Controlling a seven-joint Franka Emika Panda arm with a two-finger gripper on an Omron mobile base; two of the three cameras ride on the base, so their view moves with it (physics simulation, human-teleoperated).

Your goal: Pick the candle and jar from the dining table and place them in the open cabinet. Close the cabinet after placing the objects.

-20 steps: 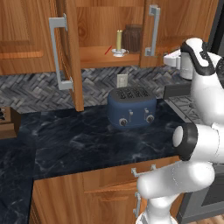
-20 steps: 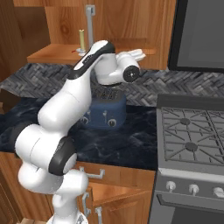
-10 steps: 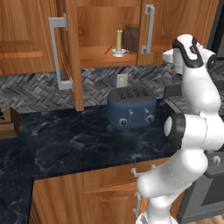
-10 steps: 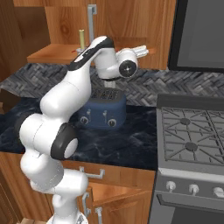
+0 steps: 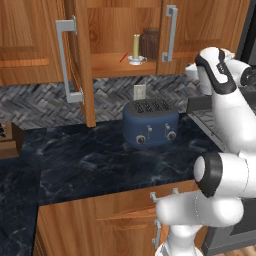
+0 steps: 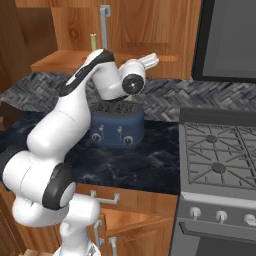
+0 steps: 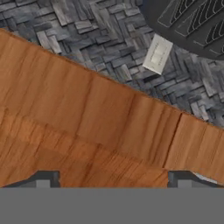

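Two pincer (image 7: 113,177) tips stand wide apart, nothing between them; pincer empty, facing wood of right cabinet door (image 7: 87,127) at close range. Candle (image 5: 135,48) and jar (image 5: 150,44) already on cabinet shelf (image 5: 107,64), side by side, near right door edge. Step in hand, by judgement: closing doors. Press flat on door face or hook handle (image 5: 171,32); sweep along hinge arc, slow. Left door (image 5: 81,60) stands edge-on, open over counter (image 5: 95,160). Keep elbow off toaster (image 5: 151,122).
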